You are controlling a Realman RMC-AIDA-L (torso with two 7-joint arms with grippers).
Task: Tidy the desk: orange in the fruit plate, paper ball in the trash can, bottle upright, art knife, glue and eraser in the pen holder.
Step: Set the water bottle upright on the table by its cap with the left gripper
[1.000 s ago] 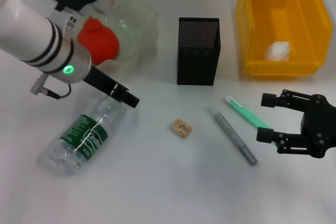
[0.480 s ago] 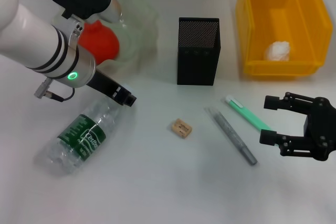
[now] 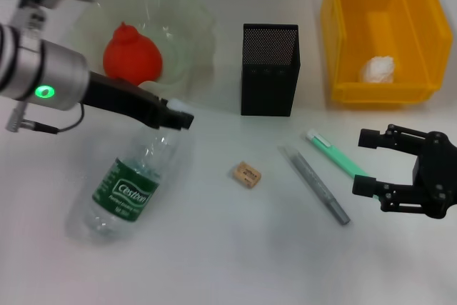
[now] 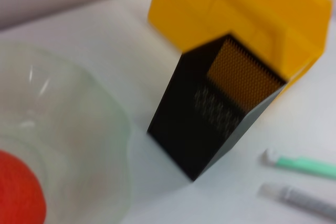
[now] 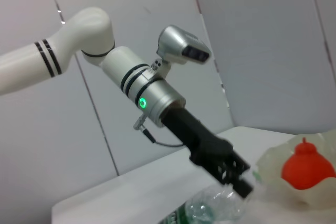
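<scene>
My left gripper (image 3: 177,117) is shut on the cap end of the bottle (image 3: 127,189), which lies tilted on the desk (image 3: 214,248); both also show in the right wrist view, gripper (image 5: 239,178) and bottle (image 5: 210,209). The orange (image 3: 132,53) sits in the fruit plate (image 3: 193,26). The paper ball (image 3: 376,69) lies in the trash can (image 3: 343,41). The eraser (image 3: 246,174), a grey pen-shaped tool (image 3: 316,185) and a green stick (image 3: 335,153) lie in front of the pen holder (image 3: 270,69). My right gripper (image 3: 362,162) is open, beside the green stick.
The left wrist view shows the pen holder (image 4: 210,114), the trash can (image 4: 236,9) behind it, the fruit plate rim (image 4: 105,129) with the orange (image 4: 18,192), and the green stick (image 4: 304,163) and grey tool (image 4: 299,200).
My left arm has swung back and to the left, uncovering the fruit plate. The bottle's cap end has risen and its body has turned. The right gripper has barely moved.
</scene>
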